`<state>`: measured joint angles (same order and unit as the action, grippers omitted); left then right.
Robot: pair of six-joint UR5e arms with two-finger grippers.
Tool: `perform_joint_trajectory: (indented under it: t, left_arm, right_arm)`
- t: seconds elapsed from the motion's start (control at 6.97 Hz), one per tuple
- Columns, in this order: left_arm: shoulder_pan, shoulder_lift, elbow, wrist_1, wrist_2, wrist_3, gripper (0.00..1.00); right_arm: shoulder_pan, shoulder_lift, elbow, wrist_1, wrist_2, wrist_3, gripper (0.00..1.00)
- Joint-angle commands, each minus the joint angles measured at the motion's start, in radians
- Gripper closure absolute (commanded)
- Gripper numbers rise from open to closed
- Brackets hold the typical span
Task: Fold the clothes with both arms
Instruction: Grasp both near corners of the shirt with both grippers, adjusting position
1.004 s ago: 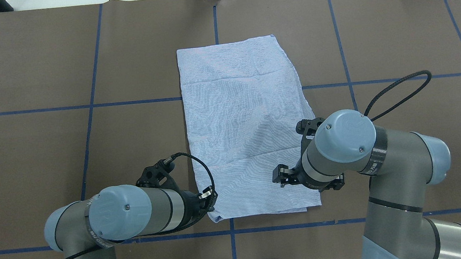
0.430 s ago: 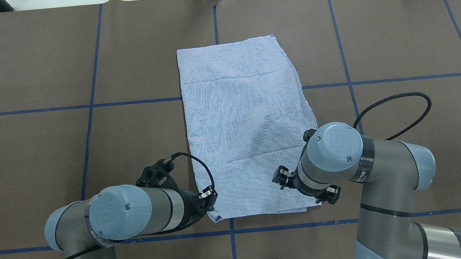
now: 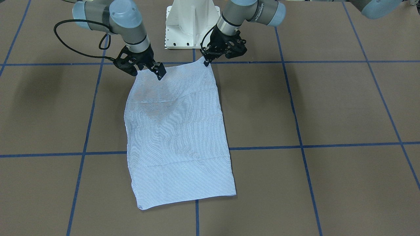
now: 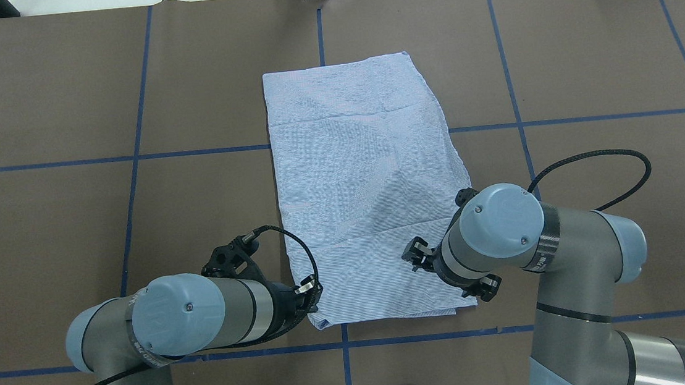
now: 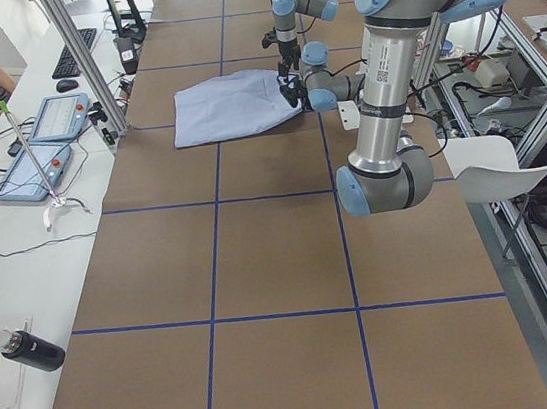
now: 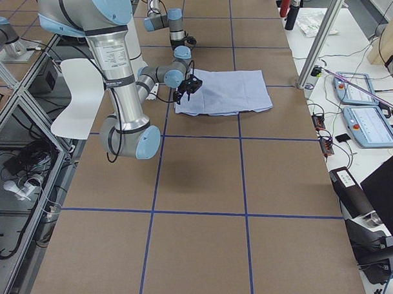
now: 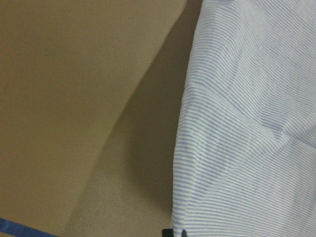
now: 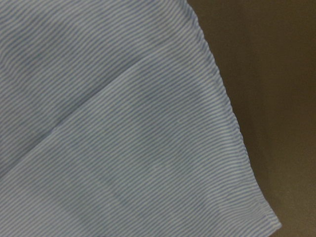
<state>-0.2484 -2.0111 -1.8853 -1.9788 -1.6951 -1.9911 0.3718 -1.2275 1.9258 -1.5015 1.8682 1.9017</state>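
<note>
The clothes are one light blue striped shirt (image 4: pixel 366 184), folded into a long rectangle and lying flat across the middle of the table. My left gripper (image 4: pixel 311 293) is shut on its near left corner. That corner (image 3: pixel 204 64) is drawn up a little off the table, and the left wrist view shows a shadow under the raised edge (image 7: pixel 185 163). My right gripper (image 4: pixel 415 256) hovers open just over the shirt's near right part, inward of the corner (image 8: pixel 269 224). No fingertips show in the right wrist view. In the front-facing view the right gripper (image 3: pixel 158 72) points almost straight down over the cloth.
The brown table cover (image 4: pixel 133 204) carries blue tape grid lines. The white pedestal base (image 3: pixel 192 23) stands at the near edge between the arms. A person sits at a side bench with tablets (image 5: pixel 44 144). A black cable (image 4: pixel 594 164) loops off the right arm.
The right arm has dropped lower over the shirt's near right part. The left arm and the shirt have stayed put.
</note>
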Motion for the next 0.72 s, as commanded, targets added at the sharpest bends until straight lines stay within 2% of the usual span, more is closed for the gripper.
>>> perform_joint_trajectory:
  t: [0.0, 0.57]
  left_arm:
    - [0.000, 0.000, 0.000, 0.000, 0.000, 0.000, 1.00]
    - [0.000, 0.000, 0.000, 0.000, 0.000, 0.000, 1.00]
  right_arm:
    - [-0.005, -0.015, -0.008, 0.004, -0.021, 0.020, 0.00]
    - [-0.060, -0.015, -0.027, 0.003, -0.027, 0.030, 0.00]
